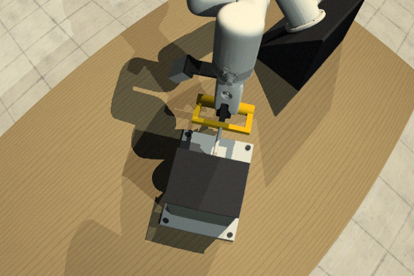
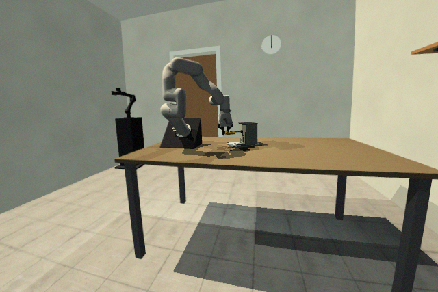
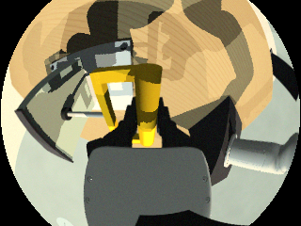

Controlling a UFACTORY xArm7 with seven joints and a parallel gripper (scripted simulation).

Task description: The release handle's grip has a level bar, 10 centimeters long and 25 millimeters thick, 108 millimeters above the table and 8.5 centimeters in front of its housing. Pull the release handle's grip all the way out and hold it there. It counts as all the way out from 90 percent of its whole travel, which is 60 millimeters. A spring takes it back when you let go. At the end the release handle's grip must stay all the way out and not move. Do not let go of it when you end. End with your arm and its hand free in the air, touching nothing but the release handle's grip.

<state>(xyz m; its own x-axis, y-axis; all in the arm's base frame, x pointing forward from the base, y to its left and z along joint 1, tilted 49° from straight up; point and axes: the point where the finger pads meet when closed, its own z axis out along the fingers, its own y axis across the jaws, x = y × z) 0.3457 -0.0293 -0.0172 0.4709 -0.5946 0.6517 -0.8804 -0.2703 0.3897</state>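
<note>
The release handle's grip point(image 1: 222, 113) is a yellow rectangular frame with a level bar at its far side. A thin grey rod point(image 1: 218, 136) joins it to the dark housing point(image 1: 207, 182), and the grip stands clear of the housing, over the table. My gripper point(image 1: 224, 110) comes down from above and is shut on the grip's bar. In the wrist view the yellow bar point(image 3: 149, 105) sits between my dark fingers, with the housing point(image 3: 70, 104) to the left. In the exterior view the gripper point(image 2: 225, 129) holds the grip point(image 2: 228, 133) above the table, left of the housing point(image 2: 248, 134).
The housing stands on a light grey base plate point(image 1: 204, 196) with black bolts at its corners. My arm's black wedge-shaped base point(image 1: 309, 39) stands at the back right. A black pedestal with a camera arm point(image 2: 128, 129) stands beside the table.
</note>
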